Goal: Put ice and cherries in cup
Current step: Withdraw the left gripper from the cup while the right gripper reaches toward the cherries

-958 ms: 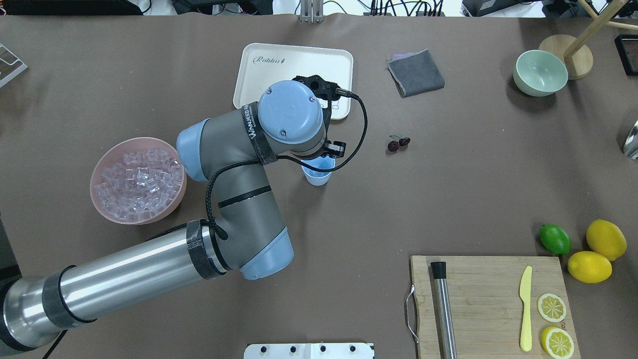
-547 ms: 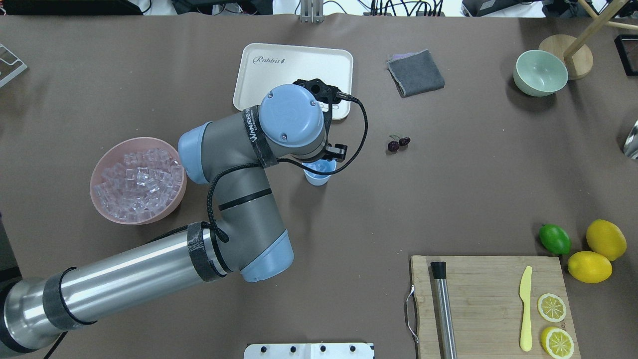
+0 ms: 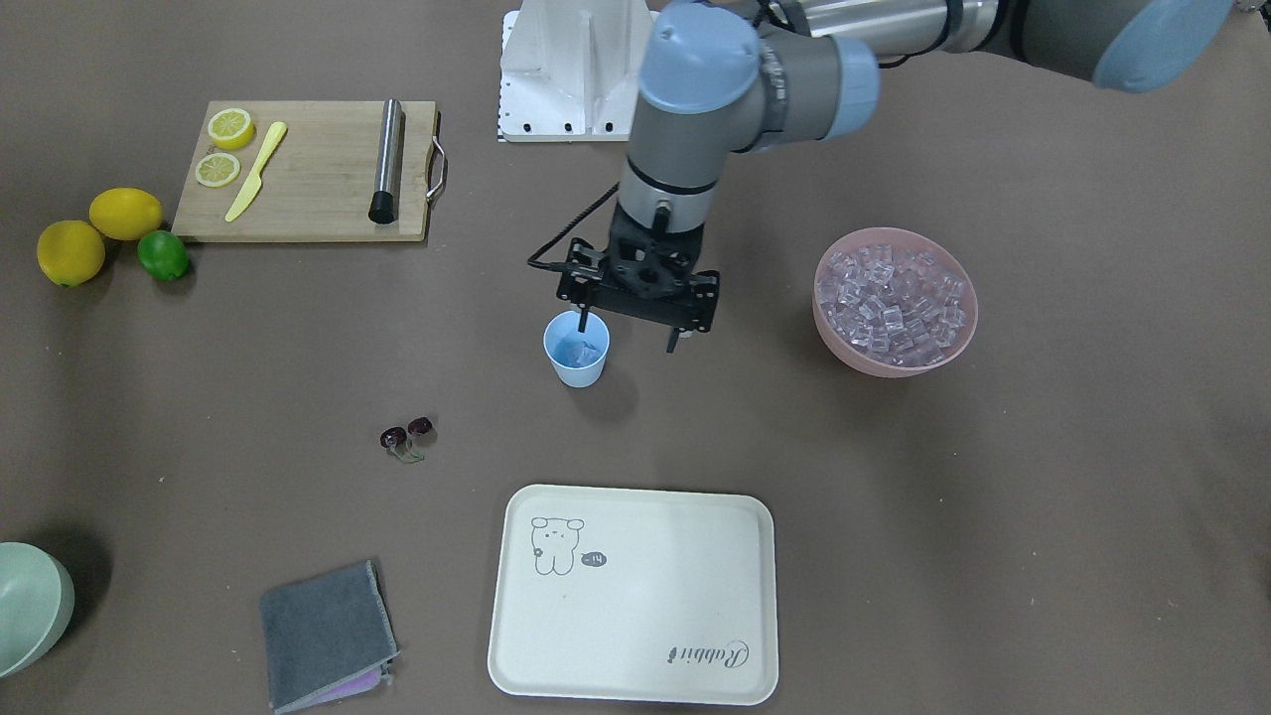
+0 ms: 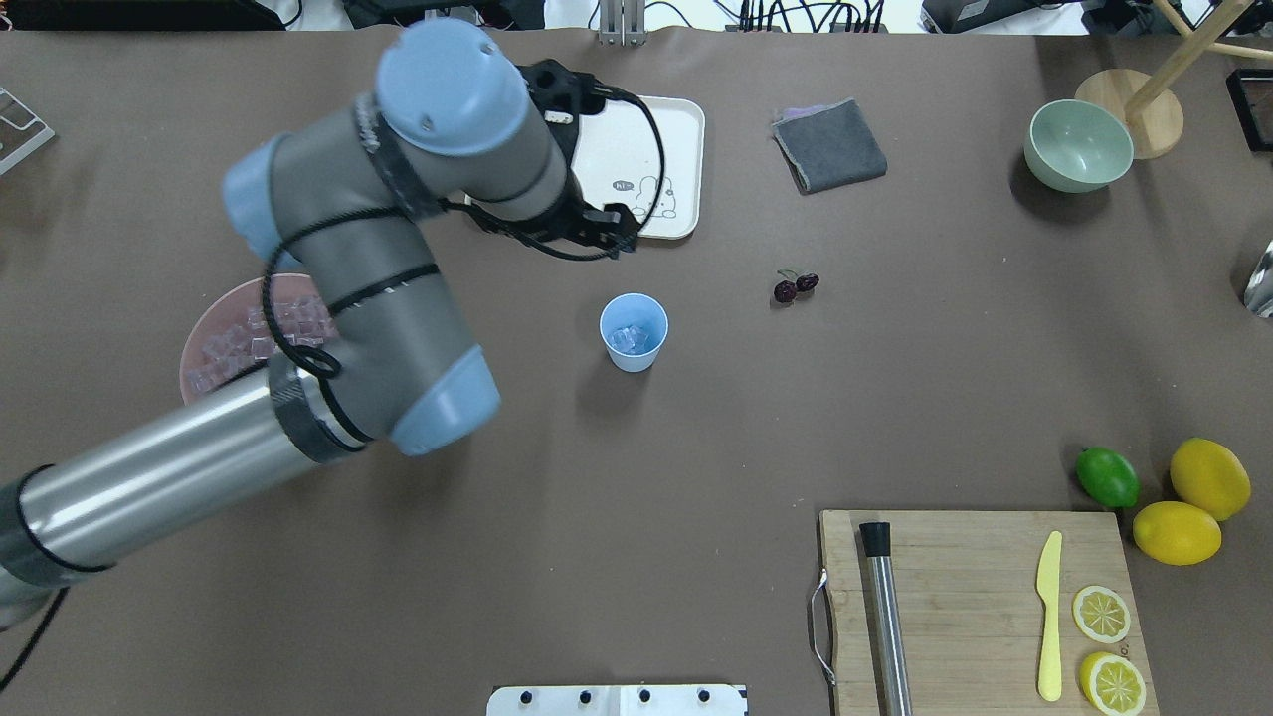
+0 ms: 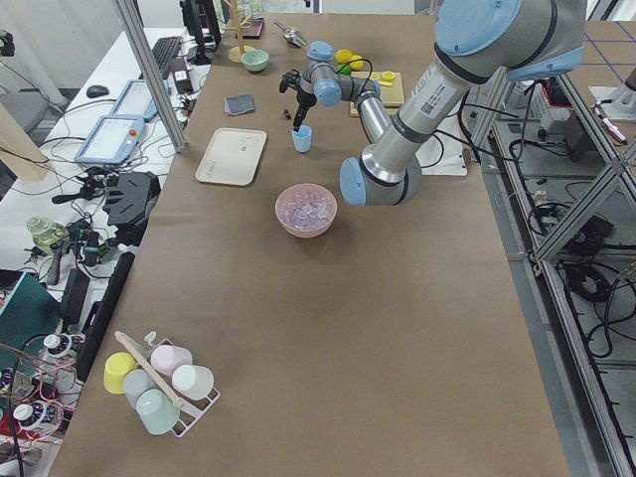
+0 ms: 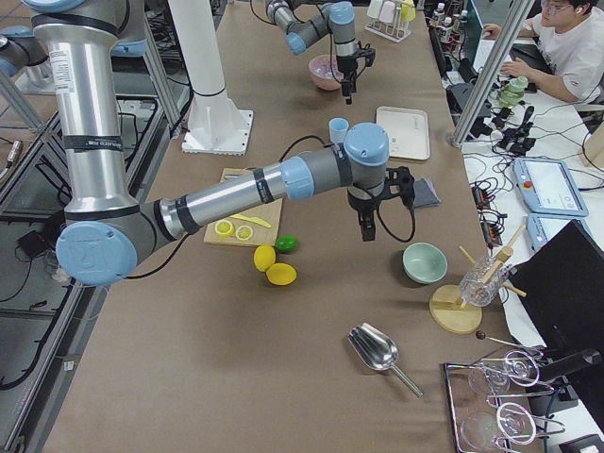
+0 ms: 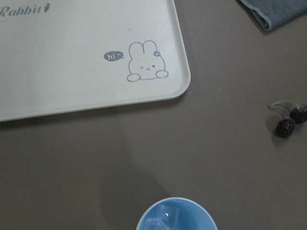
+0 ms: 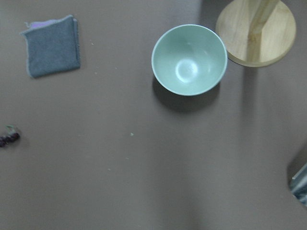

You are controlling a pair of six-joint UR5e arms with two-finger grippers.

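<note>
The pale blue cup stands mid-table with a few ice cubes in it. It also shows in the front-facing view and at the bottom edge of the left wrist view. The cherries lie on the table to its right. More ice fills the pink bowl. My left gripper is open and empty, raised clear of the cup. In the overhead view it hangs between the tray and the cup. My right gripper hangs over the table; it is open and empty.
A cream tray lies beyond the cup. A grey cloth, a pale green bowl and a wooden stand are at the far right. A chopping board, a lime and lemons are at the near right.
In the overhead view my left arm has risen and swung back left, away from over the cup. The cup's mouth now shows, with ice inside.
</note>
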